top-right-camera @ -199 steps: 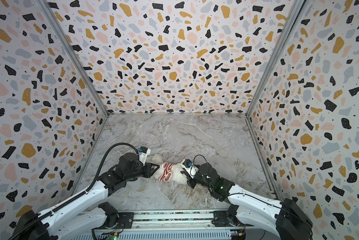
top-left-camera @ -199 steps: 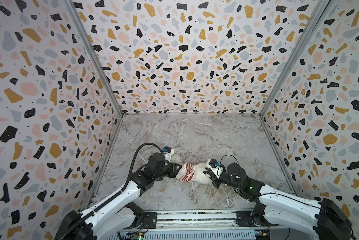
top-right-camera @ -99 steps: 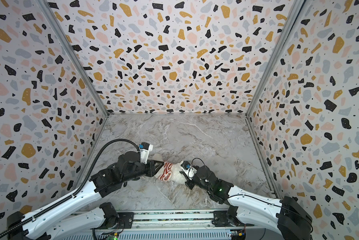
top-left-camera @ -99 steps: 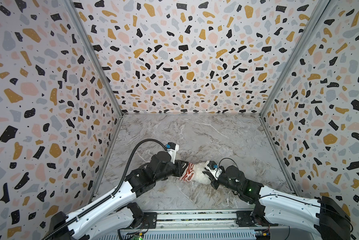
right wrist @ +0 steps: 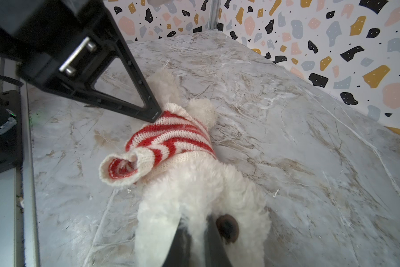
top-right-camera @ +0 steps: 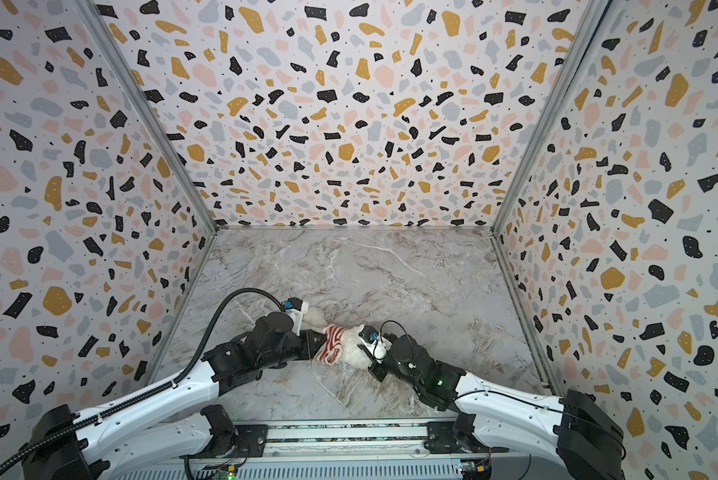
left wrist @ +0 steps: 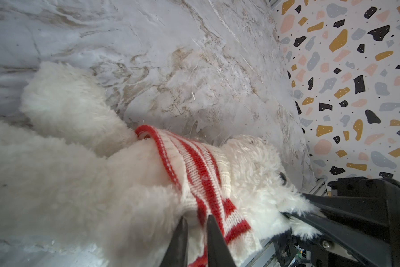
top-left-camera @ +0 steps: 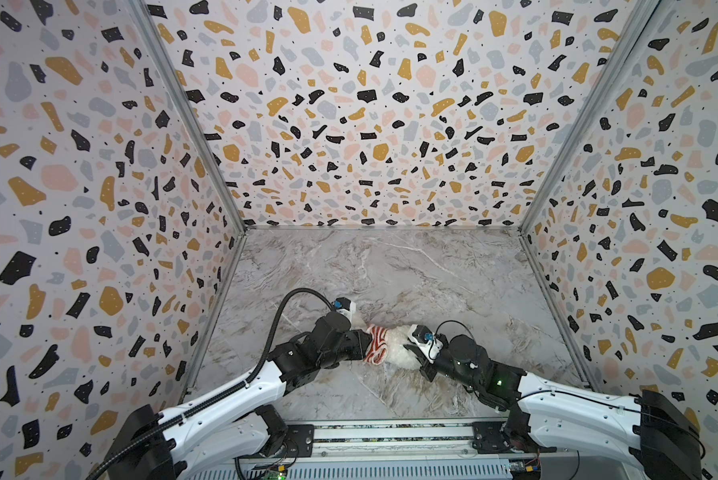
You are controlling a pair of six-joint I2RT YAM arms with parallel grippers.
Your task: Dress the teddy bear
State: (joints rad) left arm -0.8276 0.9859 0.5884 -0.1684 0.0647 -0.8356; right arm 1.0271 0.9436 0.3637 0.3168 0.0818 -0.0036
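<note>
Near the front middle of the table the teddy bear lies flat, with the sweater bunched round its upper body. Grips: the left gripper pinches the knit's edge, and the right gripper is clamped on head fur beside a dark eye or nose.

Risks:
- The sleeve hangs empty, so tugging the knit down could trap the arm inside.
- The thin pinch may slip off.
- The fur hold may slide, and the bear drags along instead.

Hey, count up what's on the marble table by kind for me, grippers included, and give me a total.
teddy bear: 1
striped sweater: 1
grippers: 2, left gripper and right gripper
Total: 4
</note>
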